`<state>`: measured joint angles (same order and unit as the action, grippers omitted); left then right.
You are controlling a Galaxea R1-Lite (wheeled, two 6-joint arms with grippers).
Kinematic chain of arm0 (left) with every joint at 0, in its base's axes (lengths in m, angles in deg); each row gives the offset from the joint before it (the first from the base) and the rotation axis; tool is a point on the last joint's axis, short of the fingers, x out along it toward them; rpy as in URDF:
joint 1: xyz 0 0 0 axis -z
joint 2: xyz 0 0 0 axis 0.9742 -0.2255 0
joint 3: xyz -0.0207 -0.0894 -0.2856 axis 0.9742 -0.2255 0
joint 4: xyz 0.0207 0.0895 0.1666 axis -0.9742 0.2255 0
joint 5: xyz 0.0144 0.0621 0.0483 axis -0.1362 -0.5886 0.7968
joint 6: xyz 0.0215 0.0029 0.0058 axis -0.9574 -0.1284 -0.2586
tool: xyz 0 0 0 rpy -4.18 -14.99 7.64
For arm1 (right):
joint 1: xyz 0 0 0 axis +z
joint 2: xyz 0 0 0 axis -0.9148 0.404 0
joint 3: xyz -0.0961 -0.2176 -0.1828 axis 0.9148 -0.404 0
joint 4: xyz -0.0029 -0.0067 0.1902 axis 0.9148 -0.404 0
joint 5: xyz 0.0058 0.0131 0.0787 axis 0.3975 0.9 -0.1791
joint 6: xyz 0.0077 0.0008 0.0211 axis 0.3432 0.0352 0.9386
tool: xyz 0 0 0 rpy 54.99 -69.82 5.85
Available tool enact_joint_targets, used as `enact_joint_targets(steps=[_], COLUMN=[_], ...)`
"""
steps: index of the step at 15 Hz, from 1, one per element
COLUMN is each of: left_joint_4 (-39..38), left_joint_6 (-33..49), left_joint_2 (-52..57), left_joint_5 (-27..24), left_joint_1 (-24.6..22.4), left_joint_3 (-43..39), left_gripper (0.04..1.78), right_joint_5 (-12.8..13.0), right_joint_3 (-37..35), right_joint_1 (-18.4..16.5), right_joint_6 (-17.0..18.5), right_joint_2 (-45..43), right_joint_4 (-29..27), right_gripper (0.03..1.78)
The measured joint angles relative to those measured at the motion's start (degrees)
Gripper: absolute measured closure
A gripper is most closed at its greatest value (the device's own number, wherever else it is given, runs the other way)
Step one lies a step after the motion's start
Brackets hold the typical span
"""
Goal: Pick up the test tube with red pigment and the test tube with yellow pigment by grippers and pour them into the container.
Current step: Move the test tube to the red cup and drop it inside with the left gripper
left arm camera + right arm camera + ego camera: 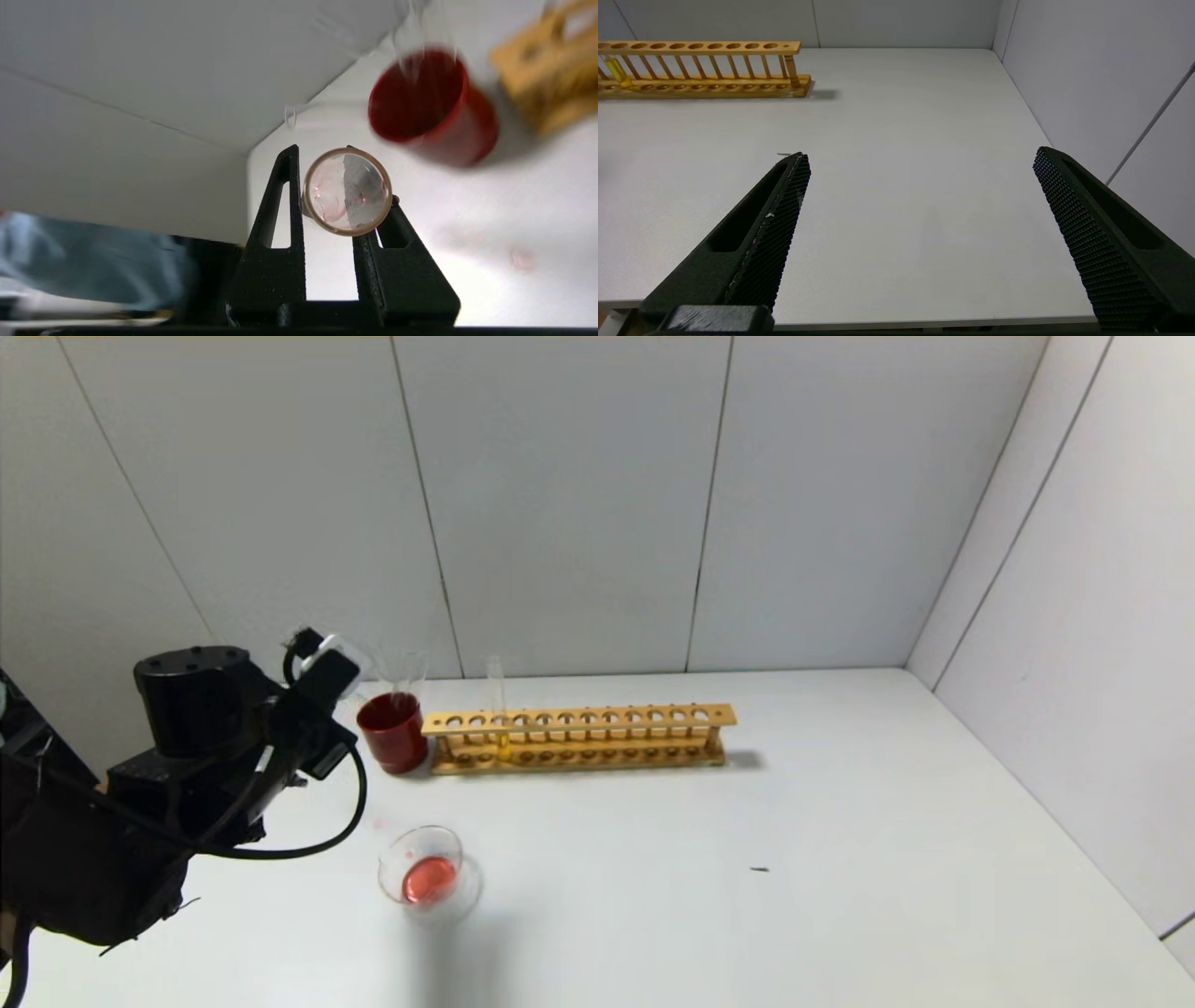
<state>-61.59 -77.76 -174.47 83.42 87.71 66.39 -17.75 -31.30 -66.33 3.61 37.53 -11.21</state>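
Note:
My left gripper [327, 672] hangs at the left, just left of the red cup, and in the left wrist view [323, 154] it is shut on the test tube with red pigment [345, 191]. I see the tube end-on, with only pink smears inside. The container [428, 873] stands on the table in front of the cup and holds red liquid. The test tube with yellow pigment [498, 709] stands upright near the left end of the wooden rack [579, 737] and also shows in the right wrist view [616, 70]. My right gripper [920, 158] is open and empty over bare table, out of the head view.
A dark red cup [392, 733] with colourless tubes [406, 677] stands at the rack's left end, close to the left gripper; it also shows in the left wrist view [425, 102]. White walls close the back and right. A small dark speck [759, 870] lies mid-table.

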Motion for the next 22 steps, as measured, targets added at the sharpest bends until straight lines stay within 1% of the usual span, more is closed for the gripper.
enact_joint_targets(steps=[1,3,6,8,10,12,18,22], left_joint_4=[0.7,0.8,0.3,0.0,-2.3,-3.3,-3.1,-2.9], left_joint_6=[6.0,13.4,21.9,27.0,32.9,35.3,41.0,43.0], left_joint_2=[0.1,0.1,-0.3,-0.4,-0.5,-0.6,-3.3,-5.7], left_joint_5=[-0.2,-0.6,-3.6,-3.7,-3.8,-4.0,-4.5,-7.2], left_joint_1=[0.1,0.2,0.2,0.1,0.1,-0.9,-3.4,-3.5], left_joint_3=[1.2,1.6,2.7,3.0,3.1,3.3,7.0,8.5], left_gripper=[1.49,1.49,1.49,1.49,1.49,1.49,1.49,1.49], right_joint_5=[0.0,0.0,0.0,0.0,0.0,0.0,0.0,0.0], right_joint_3=[0.0,0.0,0.0,0.0,0.0,0.0,0.0,0.0], right_joint_1=[0.0,0.0,0.0,0.0,0.0,0.0,0.0,0.0], right_joint_6=[0.0,0.0,0.0,0.0,0.0,0.0,0.0,0.0], right_joint_2=[0.0,0.0,0.0,0.0,0.0,0.0,0.0,0.0], right_joint_4=[0.0,0.0,0.0,0.0,0.0,0.0,0.0,0.0], right_gripper=[0.06,0.06,0.06,0.06,0.06,0.06,0.06,0.06])
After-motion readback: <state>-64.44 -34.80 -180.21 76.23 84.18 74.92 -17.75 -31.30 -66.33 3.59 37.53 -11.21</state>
